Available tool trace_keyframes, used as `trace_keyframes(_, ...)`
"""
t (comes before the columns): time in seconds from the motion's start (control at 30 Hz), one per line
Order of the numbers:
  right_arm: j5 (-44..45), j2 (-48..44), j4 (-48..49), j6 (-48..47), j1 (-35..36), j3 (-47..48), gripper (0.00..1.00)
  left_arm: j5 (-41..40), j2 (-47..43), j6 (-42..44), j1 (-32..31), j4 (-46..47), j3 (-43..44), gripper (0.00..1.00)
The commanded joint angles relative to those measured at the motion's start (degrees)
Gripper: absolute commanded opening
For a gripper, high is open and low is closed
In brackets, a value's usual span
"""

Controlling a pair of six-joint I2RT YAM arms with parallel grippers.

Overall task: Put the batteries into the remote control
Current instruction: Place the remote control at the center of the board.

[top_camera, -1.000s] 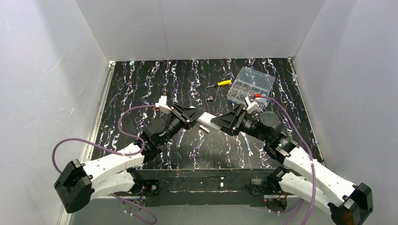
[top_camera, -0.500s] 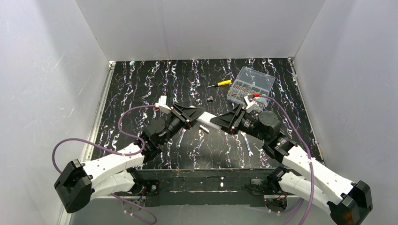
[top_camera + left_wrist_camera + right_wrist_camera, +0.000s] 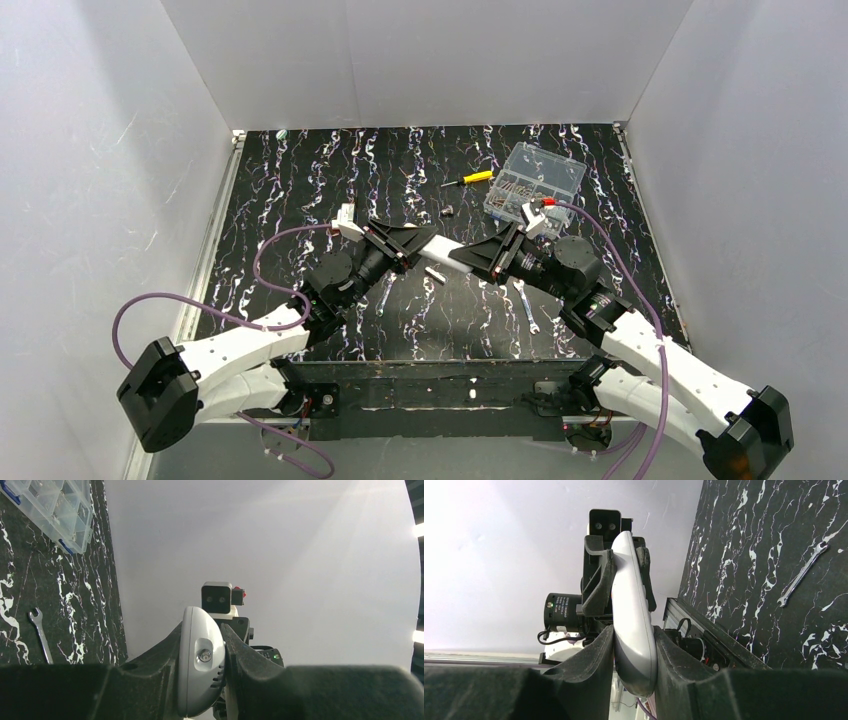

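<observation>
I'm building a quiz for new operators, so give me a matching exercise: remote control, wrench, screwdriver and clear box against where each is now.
Things: 1 remote control; 2 wrench; 3 screwdriver; 4 clear box.
Places: A far right of the table; B in the air, between left hand and right hand; C flat beside the right arm; D just left of the box.
Pairs: 1-B; 2-C; 3-D; 4-A.

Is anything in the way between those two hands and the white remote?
Nothing visible. The left hand and the right hand each clamp one end of the remote control, pressed directly against its sides and holding it above the table.
</observation>
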Motion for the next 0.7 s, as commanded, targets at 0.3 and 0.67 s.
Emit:
trace_keyframes(0.3,0.22,0.27,2.75,-0.63,-0.39,-0.51,0.01,-1.92,-2.71,0.53,-0.18,2.43,1.26,0.54)
trace_keyframes(0.67,0.64,-1.09,1.22,-1.62,-0.82,-0.62,0.01,-2.74,-5.04,0.48,-0.15,-1.63,-0.14,0.97)
